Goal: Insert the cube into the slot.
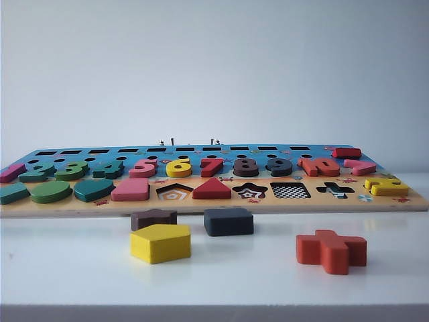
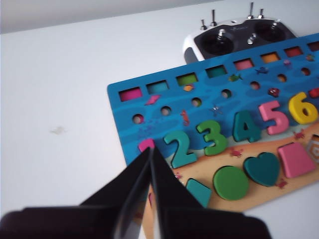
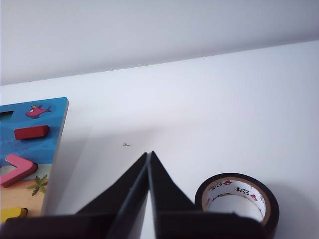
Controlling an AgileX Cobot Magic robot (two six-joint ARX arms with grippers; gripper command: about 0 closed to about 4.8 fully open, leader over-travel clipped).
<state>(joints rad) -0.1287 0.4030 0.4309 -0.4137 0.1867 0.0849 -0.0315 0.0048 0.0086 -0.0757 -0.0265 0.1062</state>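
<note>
Both tools (image 2: pixel 149 154) (image 3: pixel 149 158) closed — flat navy cube (image 1: pixel 228 221)

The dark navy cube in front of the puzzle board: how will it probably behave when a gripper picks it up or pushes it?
The cube looks like solid painted wood, so probably stiff and fairly light. It lies flat and low on the table, so it should slide rather than roll or tip. Its rounded corners and smooth paint may make it slightly slippery.
</note>
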